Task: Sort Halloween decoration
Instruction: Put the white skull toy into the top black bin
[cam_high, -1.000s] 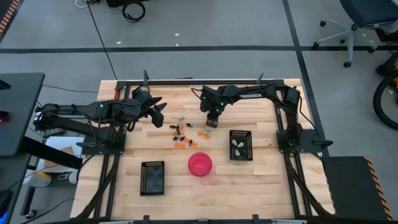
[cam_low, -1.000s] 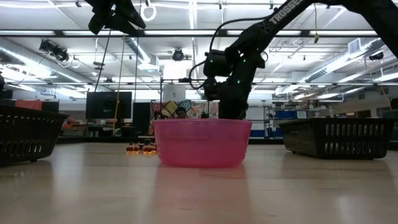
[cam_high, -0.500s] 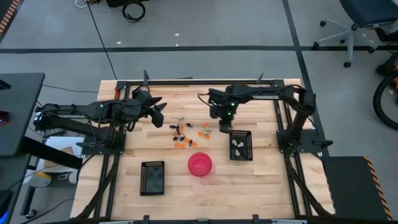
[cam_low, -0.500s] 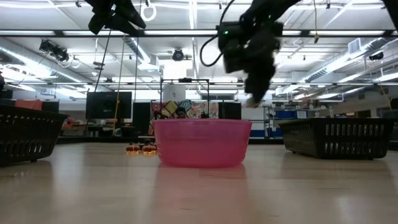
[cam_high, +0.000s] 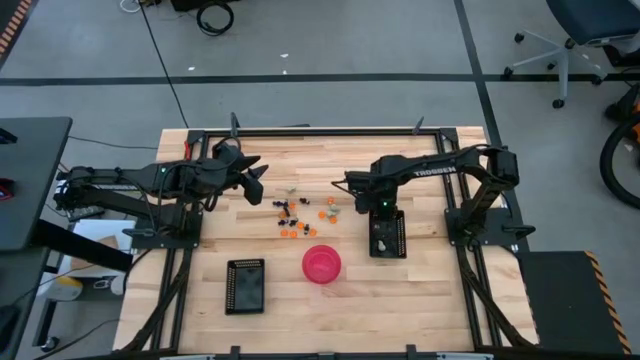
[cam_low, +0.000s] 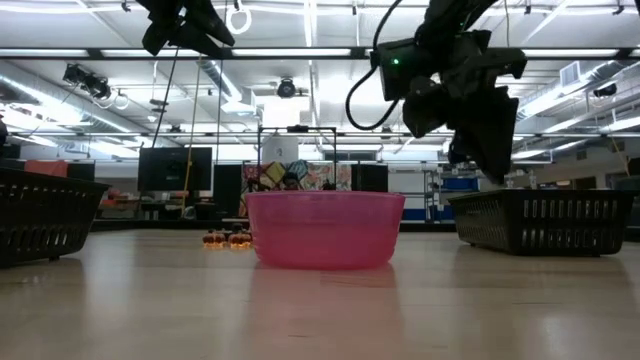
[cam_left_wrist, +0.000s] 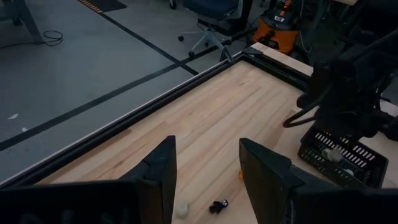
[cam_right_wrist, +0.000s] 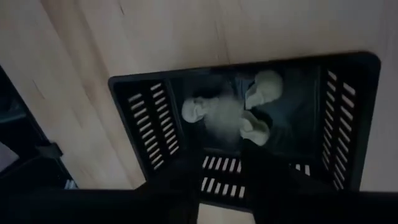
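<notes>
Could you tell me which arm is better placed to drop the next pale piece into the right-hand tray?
The right. Its gripper hangs directly over the tray, where pale pieces already lie. The left gripper waits, open, near the table's far-left side, beyond the loose pile.

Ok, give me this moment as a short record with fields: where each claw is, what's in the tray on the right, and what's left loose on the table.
left claw: open, raised beside the loose pieces, holding nothing
right claw: above the right tray
right tray contents: pale whitish pieces
left tray: looks empty
loose pieces: orange and black, mid-table
pink bowl: between the trays
</notes>
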